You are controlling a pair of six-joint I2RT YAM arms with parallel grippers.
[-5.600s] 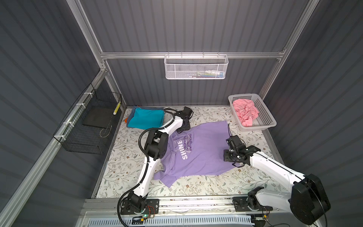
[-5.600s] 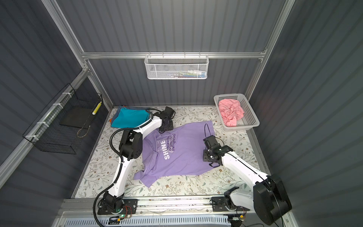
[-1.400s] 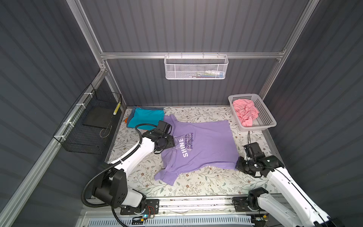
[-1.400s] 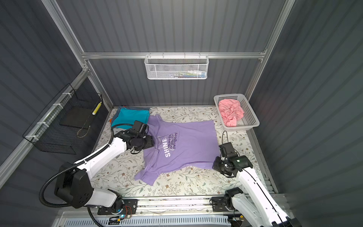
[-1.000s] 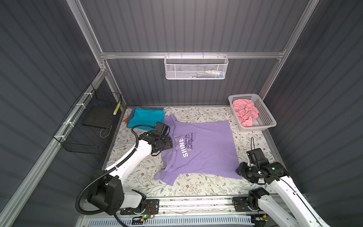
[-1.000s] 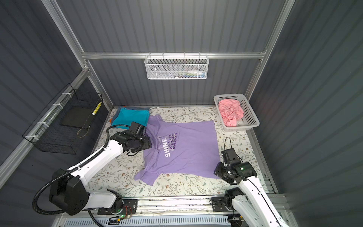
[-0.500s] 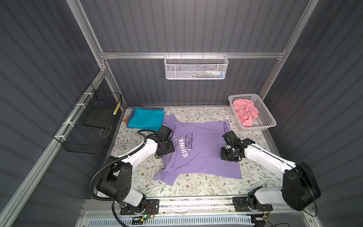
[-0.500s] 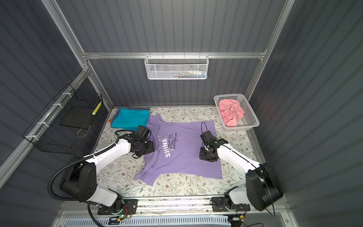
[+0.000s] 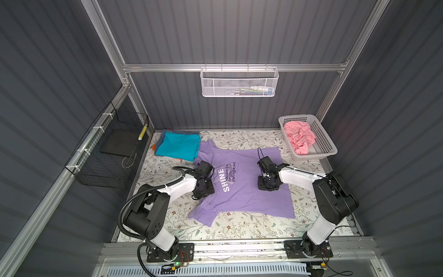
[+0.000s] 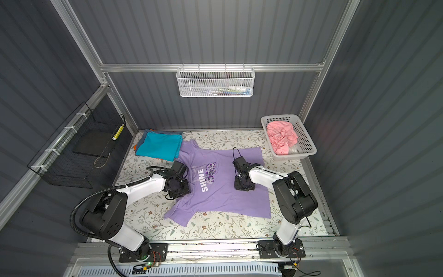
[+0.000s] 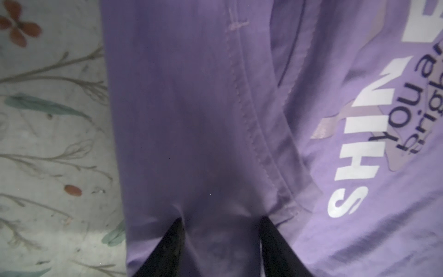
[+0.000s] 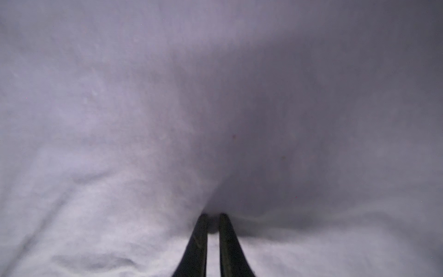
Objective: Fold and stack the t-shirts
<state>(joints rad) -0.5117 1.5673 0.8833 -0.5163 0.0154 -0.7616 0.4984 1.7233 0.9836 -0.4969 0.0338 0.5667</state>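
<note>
The lavender t-shirt [image 9: 242, 194] [image 10: 223, 194] lies spread flat, print up, in both top views. My left gripper [image 9: 203, 189] [image 10: 178, 189] presses down on its left shoulder beside the collar. In the left wrist view that left gripper [image 11: 224, 230] has its jaws apart, tips dug into the lavender t-shirt [image 11: 191, 120]. My right gripper [image 9: 267, 187] [image 10: 243, 185] stands on the shirt's right middle. Seen from the right wrist, the right gripper [image 12: 212, 215] is nearly shut, pinching a small fold of cloth. A folded teal t-shirt [image 9: 178, 146] tops a stack at the back left. A crumpled pink t-shirt [image 9: 299, 140] lies in the basket.
The white plastic basket [image 9: 328, 146] stands at the back right. A black wire basket [image 9: 107, 153] hangs on the left wall and a white mesh basket [image 9: 239, 82] on the back rail. The floral table cloth [image 9: 239, 230] shows in front of the shirt.
My right arm swung in from the front right corner onto the shirt's right middle and its jaws closed. The left gripper shifted slightly beside the collar and its jaws widened a little.
</note>
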